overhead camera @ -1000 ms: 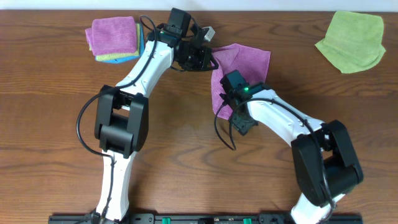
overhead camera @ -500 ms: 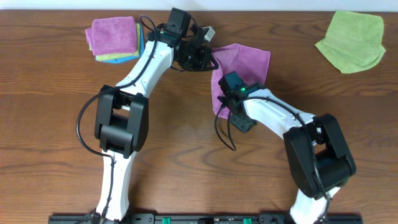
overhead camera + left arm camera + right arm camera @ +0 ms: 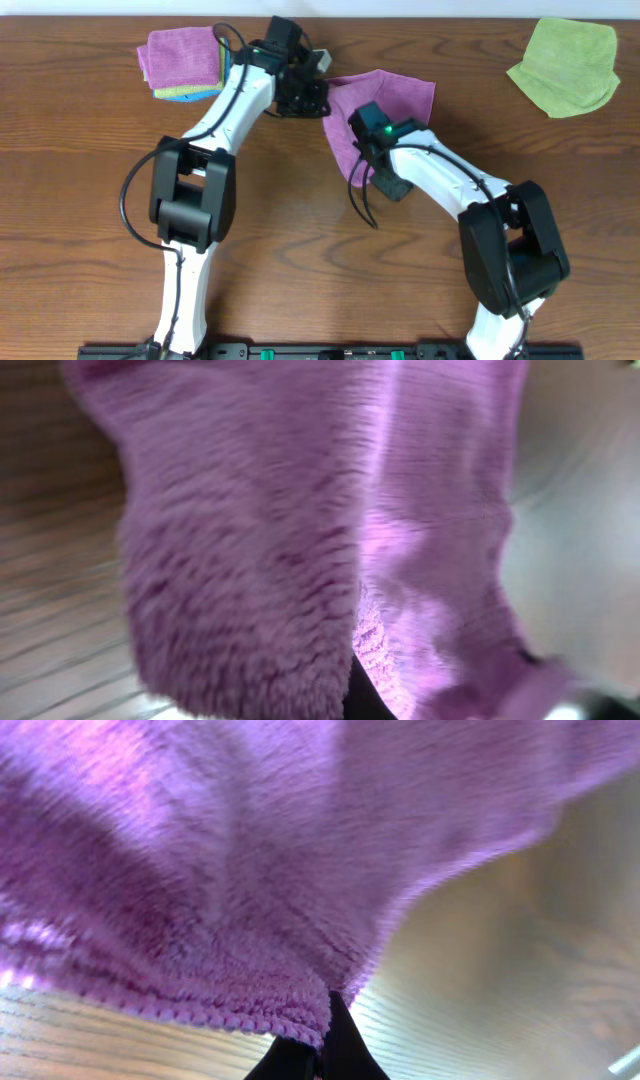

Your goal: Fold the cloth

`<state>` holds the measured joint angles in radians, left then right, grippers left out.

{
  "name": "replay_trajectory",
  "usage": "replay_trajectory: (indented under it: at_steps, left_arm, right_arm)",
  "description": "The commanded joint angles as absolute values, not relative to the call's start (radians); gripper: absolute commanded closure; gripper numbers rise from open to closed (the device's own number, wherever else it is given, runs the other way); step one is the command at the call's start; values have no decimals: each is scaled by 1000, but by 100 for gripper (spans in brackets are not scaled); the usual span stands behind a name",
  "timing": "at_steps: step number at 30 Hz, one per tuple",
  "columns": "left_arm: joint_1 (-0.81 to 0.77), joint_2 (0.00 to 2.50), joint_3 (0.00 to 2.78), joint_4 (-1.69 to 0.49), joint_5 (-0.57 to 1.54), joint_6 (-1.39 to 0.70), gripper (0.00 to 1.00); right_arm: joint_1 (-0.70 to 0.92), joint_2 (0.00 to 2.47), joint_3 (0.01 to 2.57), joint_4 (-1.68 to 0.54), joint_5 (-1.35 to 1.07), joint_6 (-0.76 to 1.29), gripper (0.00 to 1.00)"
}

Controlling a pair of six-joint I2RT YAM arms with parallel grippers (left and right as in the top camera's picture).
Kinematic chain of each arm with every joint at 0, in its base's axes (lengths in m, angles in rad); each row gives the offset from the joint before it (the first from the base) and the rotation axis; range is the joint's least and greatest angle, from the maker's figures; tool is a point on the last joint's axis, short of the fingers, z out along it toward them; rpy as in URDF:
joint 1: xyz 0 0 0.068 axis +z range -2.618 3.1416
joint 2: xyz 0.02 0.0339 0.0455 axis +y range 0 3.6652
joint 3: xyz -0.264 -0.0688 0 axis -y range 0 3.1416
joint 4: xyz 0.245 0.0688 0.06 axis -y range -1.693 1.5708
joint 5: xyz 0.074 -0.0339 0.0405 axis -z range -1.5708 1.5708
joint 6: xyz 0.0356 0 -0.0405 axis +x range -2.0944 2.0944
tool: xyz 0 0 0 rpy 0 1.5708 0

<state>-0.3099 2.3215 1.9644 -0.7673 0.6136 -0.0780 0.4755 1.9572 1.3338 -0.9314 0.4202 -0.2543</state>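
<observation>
The purple cloth (image 3: pixel 398 96) lies at the back middle of the table, its left side lifted and bunched. My left gripper (image 3: pixel 318 88) is shut on its far left corner. In the left wrist view the fuzzy cloth (image 3: pixel 260 540) hangs across nearly the whole frame, and only a dark finger (image 3: pixel 362 698) shows beneath it. My right gripper (image 3: pixel 357 152) is shut on the near left edge. The right wrist view shows that hem (image 3: pixel 230 920) pinched between the two dark fingertips of the right gripper (image 3: pixel 322 1042), above the wood.
A neat stack of folded cloths, purple on top (image 3: pixel 182 55), sits at the back left, close to the left arm. A lime-green cloth (image 3: pixel 565 66) lies flat at the back right. Both forearms cross the table's middle.
My right gripper has shut on the cloth's near left edge and moved slightly toward the back. The left gripper has pulled the far corner leftward, and the cloth's left side has widened.
</observation>
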Motion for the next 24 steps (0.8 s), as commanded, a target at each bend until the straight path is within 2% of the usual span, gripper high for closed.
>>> replay_trajectory:
  at_steps: [1,3,6,7,8,10,11,20,24]
  left_arm:
    - [-259,2304,1979,-779,569,-67,94]
    - [-237,2304,1979,-791,569,-67,93]
    - [-216,2304,1979,-814,569,-67,84]
    - [-213,2304,1979,-820,569,-67,77]
    - [-211,2304,1979,-823,569,-67,65]
    - [-209,2304,1979,-825,569,-67,15]
    - [-209,2304,1979,-826,569,-67,5]
    - [-209,2304,1979,-876,698,-67,5]
    - [-209,2303,1979,-910,709,-39,5]
  right_arm:
    - [479,1962,1414,-956,503,-209,99]
    - [478,1962,1448,-970,538,-200,99]
    - [478,1962,1488,-992,589,-194,99]
    - [478,1962,1501,-999,601,-189,99]
    - [478,1962,1514,-1007,606,-181,99]
    - [477,1962,1539,-1019,606,-170,99]
    - [476,1962,1549,-1023,605,-168,99]
    - [439,1962,1565,-1062,607,-96,99]
    - [407,1962,1567,-1063,666,15,99]
